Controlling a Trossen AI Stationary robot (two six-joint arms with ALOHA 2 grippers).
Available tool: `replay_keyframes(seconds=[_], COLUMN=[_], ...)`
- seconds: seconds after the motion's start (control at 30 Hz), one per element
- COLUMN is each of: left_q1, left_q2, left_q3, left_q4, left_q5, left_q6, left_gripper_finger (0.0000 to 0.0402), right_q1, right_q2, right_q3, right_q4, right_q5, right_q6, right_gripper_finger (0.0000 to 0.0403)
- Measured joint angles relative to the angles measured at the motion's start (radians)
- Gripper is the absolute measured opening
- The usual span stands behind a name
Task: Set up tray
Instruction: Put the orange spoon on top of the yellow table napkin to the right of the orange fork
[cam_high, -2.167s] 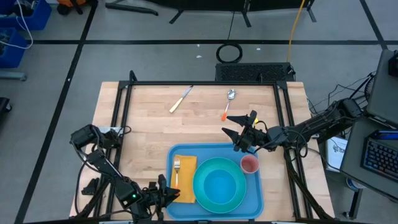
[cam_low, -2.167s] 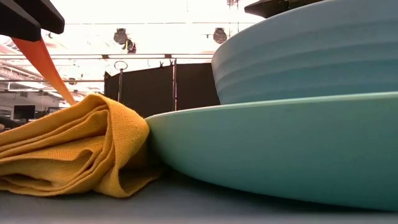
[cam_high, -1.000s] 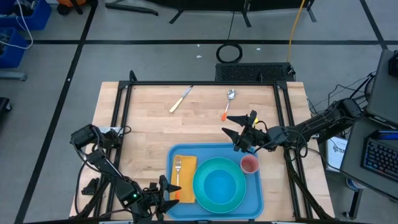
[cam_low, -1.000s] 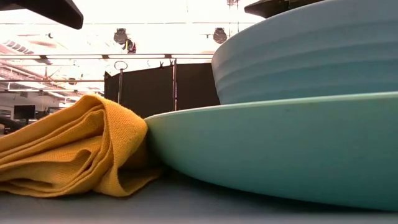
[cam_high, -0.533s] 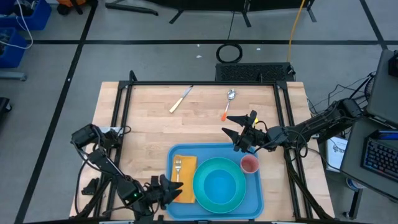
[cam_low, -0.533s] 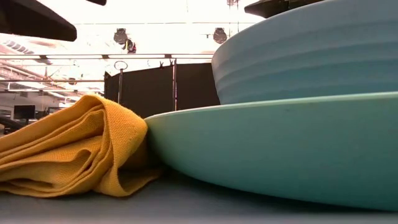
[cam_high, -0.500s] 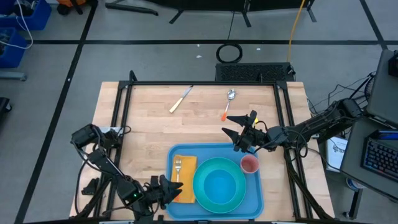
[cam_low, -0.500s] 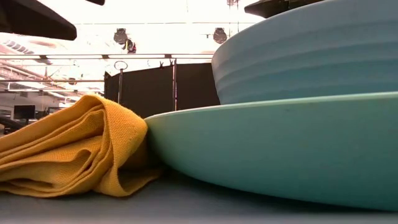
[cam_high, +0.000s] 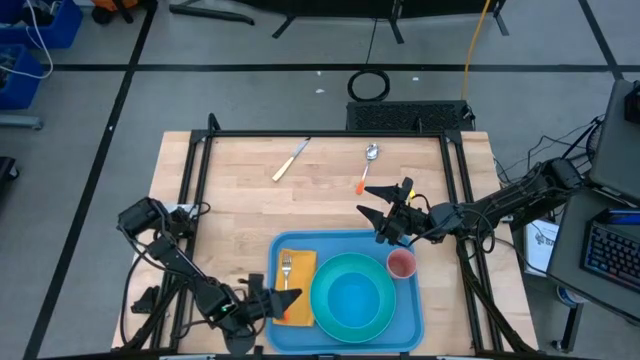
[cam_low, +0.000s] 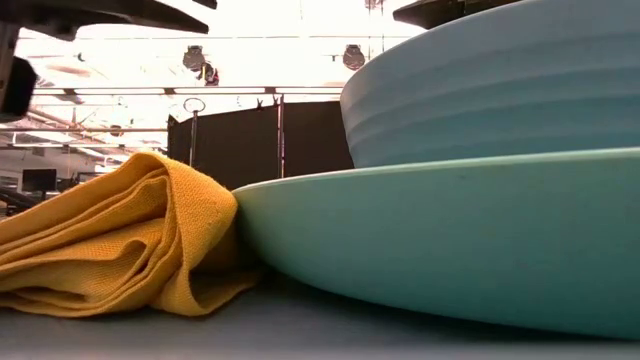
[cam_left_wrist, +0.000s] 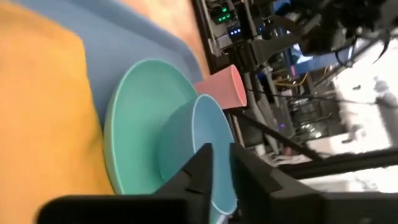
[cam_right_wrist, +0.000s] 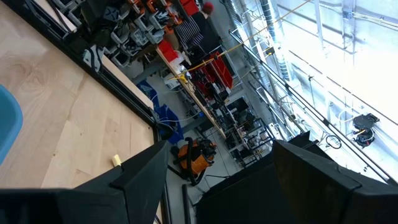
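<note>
The blue tray (cam_high: 345, 240) lies at the table's near edge. On its left part lies a folded yellow napkin (cam_high: 300, 268) with a fork (cam_high: 285, 268) on top. A turquoise plate (cam_high: 322, 305) holding a bowl (cam_high: 352, 295) fills the tray's middle. A pink cup (cam_high: 401, 263) stands at the tray's far right. My left gripper (cam_high: 292, 297) hovers over the napkin's near left corner, shut with only a slit between its fingers (cam_left_wrist: 200, 167), and holds nothing. My right gripper (cam_high: 364, 199) hangs open above the table beyond the tray's far right corner.
A knife (cam_high: 291, 160) and a spoon with an orange handle (cam_high: 366, 168) lie on the bare wood at the table's far side. Black frame rails (cam_high: 195, 190) run along the left, right and far edges.
My left gripper has rolled about its own axis and its fingers have come slightly closer together. It has moved a little up and toward the table's far side, over the napkin's corner. The napkin and the dishes lie as before, but the fork, held earlier, now lies released on the napkin.
</note>
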Motion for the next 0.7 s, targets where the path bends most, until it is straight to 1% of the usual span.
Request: replay_keyframes(seconds=[0.1, 0.13, 0.27, 0.4, 0.43, 0.57, 0.7], left_q1=[0.000, 0.000, -0.005, 0.001, 0.007, 0.053, 0.072], left_q2=[0.000, 0.000, 0.000, 0.000, 0.000, 0.000, 0.000], left_q3=[0.000, 0.000, 0.000, 0.000, 0.000, 0.000, 0.000], left_q4=[-0.002, -0.001, -0.002, -0.003, -0.006, -0.079, -0.129], left_q5=[-0.020, -0.029, -0.051, -0.119, -0.132, -0.139, -0.140], left_q6=[0.083, 0.084, 0.070, -0.033, -0.029, 0.090, 0.141], left_gripper_finger=[0.0014, 0.0008, 0.0011, 0.0004, 0.0005, 0.0010, 0.0003], right_q1=[0.000, 0.000, 0.000, 0.000, 0.000, 0.000, 0.000], right_q2=[0.000, 0.000, 0.000, 0.000, 0.000, 0.000, 0.000], right_q3=[0.000, 0.000, 0.000, 0.000, 0.000, 0.000, 0.000], right_q4=[0.000, 0.000, 0.000, 0.000, 0.000, 0.000, 0.000], right_q5=[0.000, 0.000, 0.000, 0.000, 0.000, 0.000, 0.000], right_q6=[0.000, 0.000, 0.000, 0.000, 0.000, 0.000, 0.000], right_gripper_finger=[0.0279, 0.0279, 0.0279, 0.0279, 0.0279, 0.0279, 0.0279])
